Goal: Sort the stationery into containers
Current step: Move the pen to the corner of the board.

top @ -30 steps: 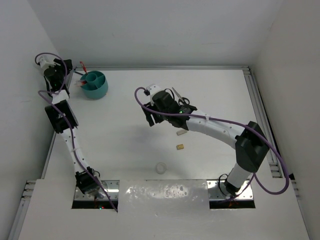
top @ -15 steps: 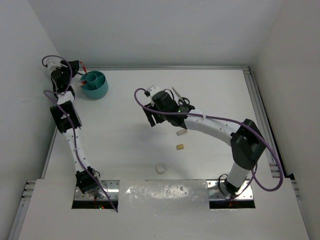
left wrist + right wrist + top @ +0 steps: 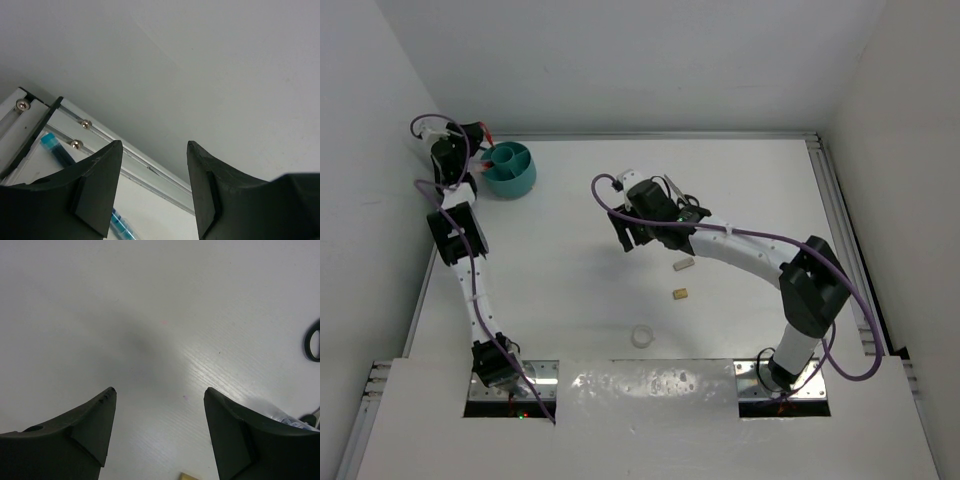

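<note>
On the white table [image 3: 570, 262], left jaws and right jaws stand open, empty; the right arm [image 3: 740, 245], crowding the scissors [image 3: 690, 204], may knock them away.

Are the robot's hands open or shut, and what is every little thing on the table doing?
left hand, open and empty
right hand, open and empty
teal cup, standing upright, something red inside
white eraser, lying on the table
tan eraser, lying on the table
tape ring, lying flat on the table
scissors, on the table, partly hidden by right arm
blue pen, lying by the edge rail
</note>
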